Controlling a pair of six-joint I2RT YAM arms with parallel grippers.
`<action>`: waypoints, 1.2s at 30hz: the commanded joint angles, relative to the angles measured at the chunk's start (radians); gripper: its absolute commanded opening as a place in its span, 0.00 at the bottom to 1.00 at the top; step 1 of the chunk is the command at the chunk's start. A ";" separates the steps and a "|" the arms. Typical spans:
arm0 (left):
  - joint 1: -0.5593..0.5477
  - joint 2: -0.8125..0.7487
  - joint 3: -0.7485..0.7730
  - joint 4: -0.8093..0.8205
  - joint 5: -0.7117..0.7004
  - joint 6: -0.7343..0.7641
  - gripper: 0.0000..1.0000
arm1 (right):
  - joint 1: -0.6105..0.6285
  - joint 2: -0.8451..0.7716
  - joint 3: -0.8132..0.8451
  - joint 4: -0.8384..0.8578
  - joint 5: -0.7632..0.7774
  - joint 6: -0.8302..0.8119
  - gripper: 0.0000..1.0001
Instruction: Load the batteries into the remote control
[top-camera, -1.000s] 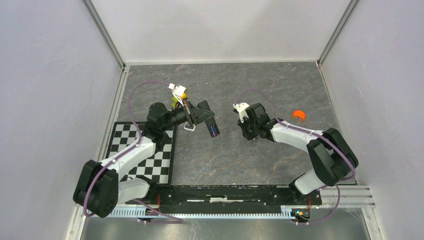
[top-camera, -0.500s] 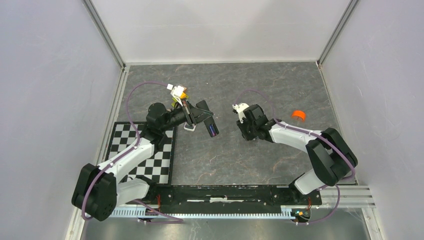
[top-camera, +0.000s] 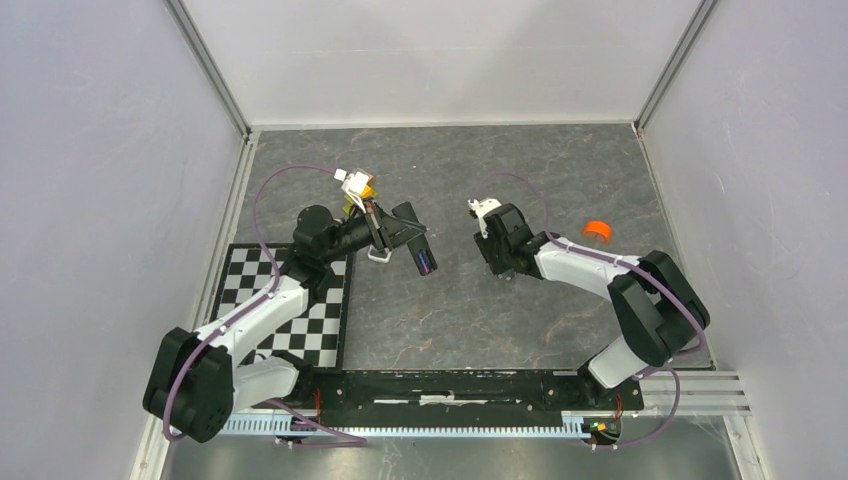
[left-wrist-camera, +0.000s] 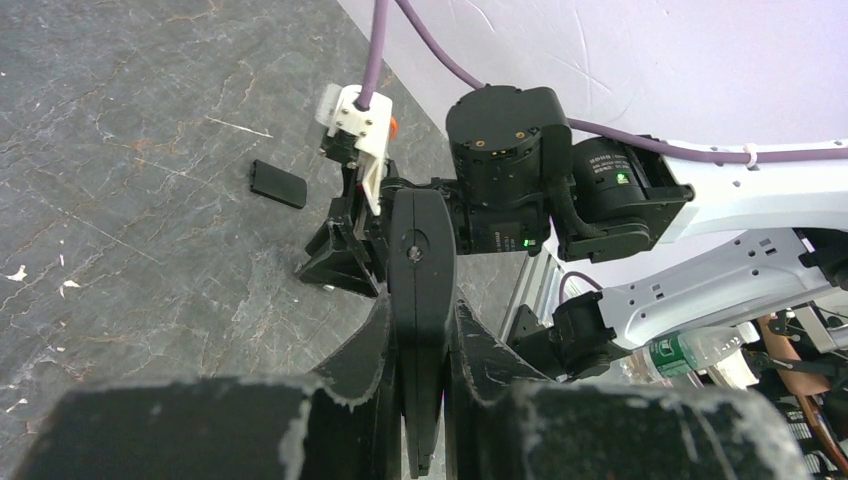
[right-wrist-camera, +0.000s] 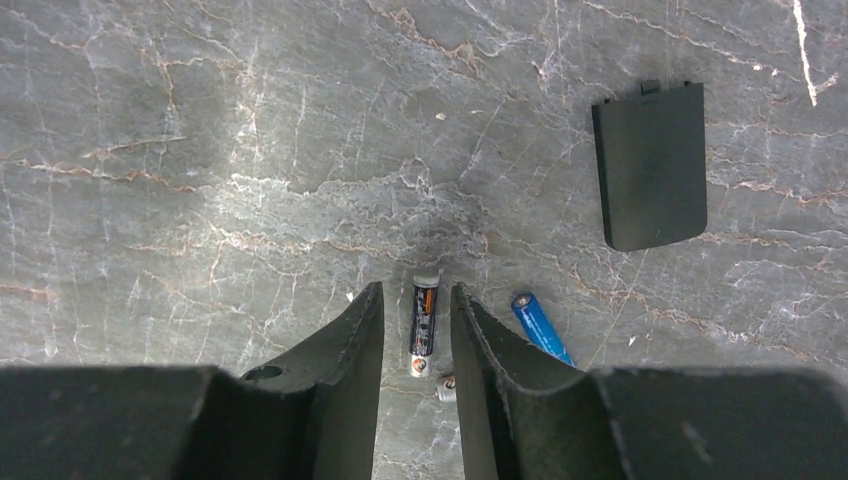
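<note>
Grey veined stone is the table under me, and on it lies a black battery cover, flat and plain, with no writing. Near the cover, on its nearer left in my right wrist view, lies a dark battery with an orange band and pale ends; its print is too small to read. A blue battery lies just beside it, on the cover's side, unlabelled as far as I can see. My right gripper stands with jaws partly apart, straddling the dark battery, with a gap on each side. Well apart from the cover, my left gripper is clamped on the remote control, a slim black bar held edge-on above the table. From above, a purple battery shows in its open back.
</note>
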 joint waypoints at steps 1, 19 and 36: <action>0.004 -0.030 0.040 0.014 -0.014 0.049 0.02 | 0.002 0.043 0.067 -0.017 0.018 0.004 0.35; 0.004 -0.083 0.052 -0.050 -0.031 0.062 0.02 | -0.010 0.015 0.007 0.024 -0.317 -0.196 0.03; 0.004 -0.132 0.080 -0.115 -0.052 0.088 0.02 | 0.135 -0.004 -0.044 -0.060 -0.269 -0.498 0.11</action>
